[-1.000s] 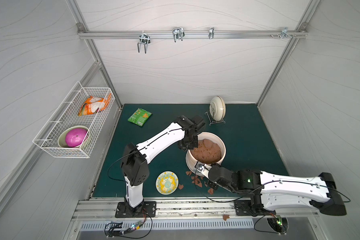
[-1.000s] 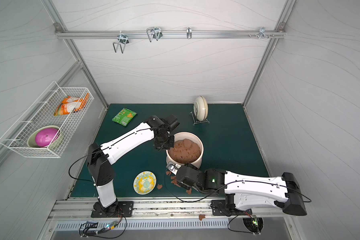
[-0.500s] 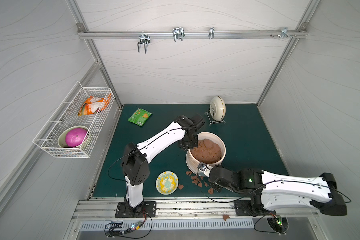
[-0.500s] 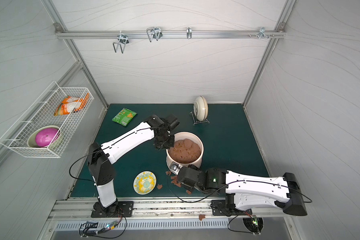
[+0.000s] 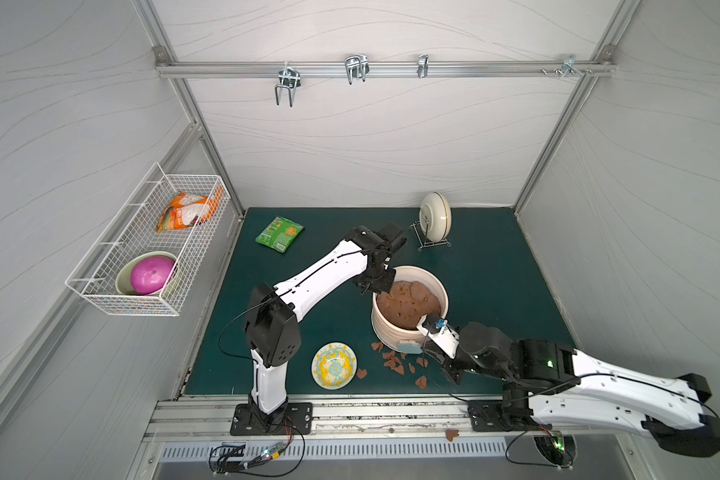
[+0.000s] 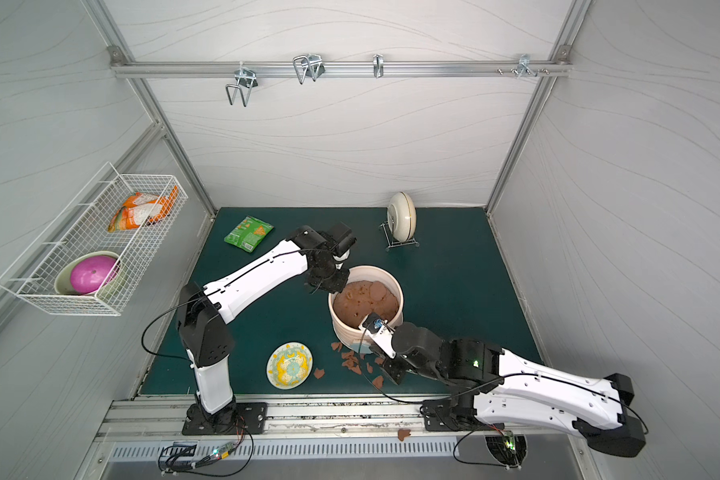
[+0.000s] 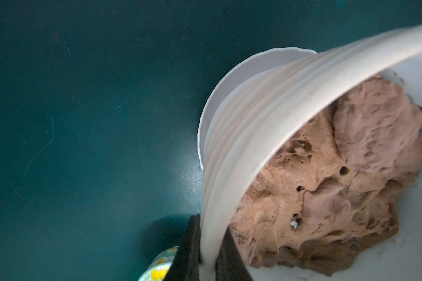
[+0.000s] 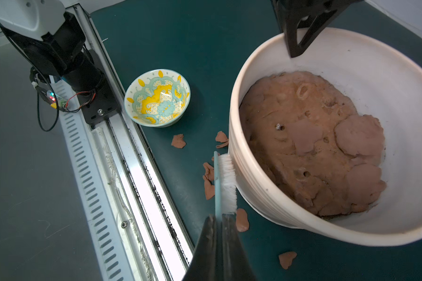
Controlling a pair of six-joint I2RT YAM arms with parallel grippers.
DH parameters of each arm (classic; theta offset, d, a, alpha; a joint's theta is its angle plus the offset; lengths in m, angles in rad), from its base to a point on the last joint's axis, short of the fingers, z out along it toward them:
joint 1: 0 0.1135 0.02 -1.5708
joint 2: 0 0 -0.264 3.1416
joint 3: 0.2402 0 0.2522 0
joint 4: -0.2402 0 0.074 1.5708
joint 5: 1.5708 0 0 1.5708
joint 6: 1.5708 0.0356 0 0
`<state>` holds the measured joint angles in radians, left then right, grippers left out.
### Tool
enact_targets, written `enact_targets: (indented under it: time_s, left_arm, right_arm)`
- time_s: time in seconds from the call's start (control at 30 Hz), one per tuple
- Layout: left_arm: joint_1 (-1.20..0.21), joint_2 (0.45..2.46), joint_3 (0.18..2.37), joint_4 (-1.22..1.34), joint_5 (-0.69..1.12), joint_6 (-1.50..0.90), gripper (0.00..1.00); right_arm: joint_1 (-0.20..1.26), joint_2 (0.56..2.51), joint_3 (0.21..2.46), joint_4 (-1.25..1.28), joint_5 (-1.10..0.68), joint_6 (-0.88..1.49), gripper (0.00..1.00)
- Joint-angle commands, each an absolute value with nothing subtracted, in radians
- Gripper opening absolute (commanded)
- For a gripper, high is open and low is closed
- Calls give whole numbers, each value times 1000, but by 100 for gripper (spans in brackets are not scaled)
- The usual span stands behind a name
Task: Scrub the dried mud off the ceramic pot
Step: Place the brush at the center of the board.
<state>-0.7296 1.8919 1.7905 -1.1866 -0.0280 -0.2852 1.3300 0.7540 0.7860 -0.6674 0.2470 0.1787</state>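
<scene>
Left hand [image 7: 208,227], right hand [image 8: 218,217]: both closed

White arm links [image 5: 325,274], black joints [image 5: 273,332], thin black cables [image 5: 219,337], green indicator light [image 5: 550,363].

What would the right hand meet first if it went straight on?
Likely the mud flakes on the mat beyond its brush, whose bristles touch the pot. The right hand may pass above them; height is unclear.
</scene>
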Motion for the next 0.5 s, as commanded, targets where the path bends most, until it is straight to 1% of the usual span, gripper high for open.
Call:
enact_targets:
  time_s: [0.0, 0.13, 0.23, 0.47]
  left_arm:
    - [-694, 1940, 1815, -1093, -5, -98, 7]
    - [-673, 1976, 1836, -1125, 21, 1, 6]
    - [-666, 2003, 1876, -1156, 6, 67, 5]
    - [-664, 2012, 1870, -1139, -1, 172, 5]
  right_arm:
    - [1324, 762, 792, -700, 203, 230, 0]
    - [1324, 768, 797, -755, 239, 314, 0]
    - [1320, 773, 803, -801, 270, 380, 0]
    - [1302, 828, 867, -982, 431, 538, 0]
